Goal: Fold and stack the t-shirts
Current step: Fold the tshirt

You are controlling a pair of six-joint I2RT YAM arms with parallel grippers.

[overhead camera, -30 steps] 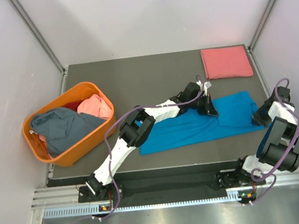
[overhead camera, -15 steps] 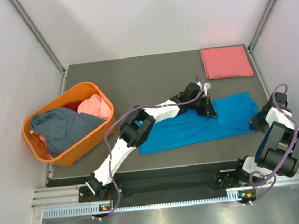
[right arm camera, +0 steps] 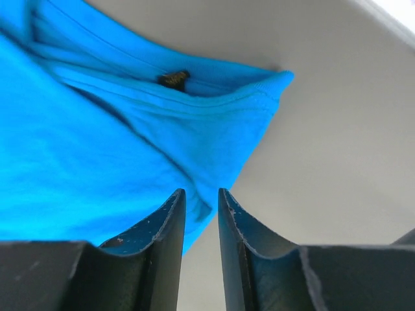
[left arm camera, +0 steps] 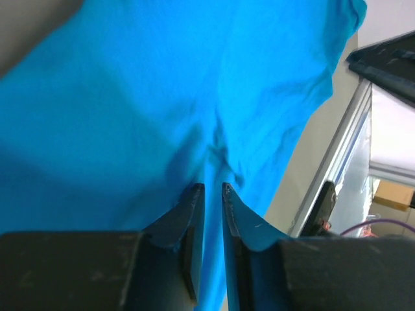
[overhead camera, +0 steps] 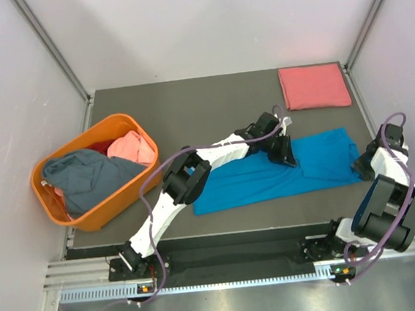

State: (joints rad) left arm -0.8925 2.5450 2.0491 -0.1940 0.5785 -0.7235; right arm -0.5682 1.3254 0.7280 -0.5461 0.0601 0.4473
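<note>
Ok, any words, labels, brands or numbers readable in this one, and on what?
No text can be read in any view.
A small dark tag inside the collar of the blue t-shirt, right wrist view: too small and blurred to read.
The folded pink t-shirt and the orange basket: no print visible.

The blue t-shirt [overhead camera: 268, 179] is soft, matt cloth, faintly creased, with stitched seams along its edge. The folded pink t-shirt [overhead camera: 315, 86] is the same matt cloth, lying smooth. The tabletop [overhead camera: 203, 112] is a dull, even dark grey. The basket [overhead camera: 109, 207] is glossy orange plastic. The left fingers [left arm camera: 187, 214] and right fingers [right arm camera: 165, 227] are dark matt plastic, lightly scuffed.
</note>
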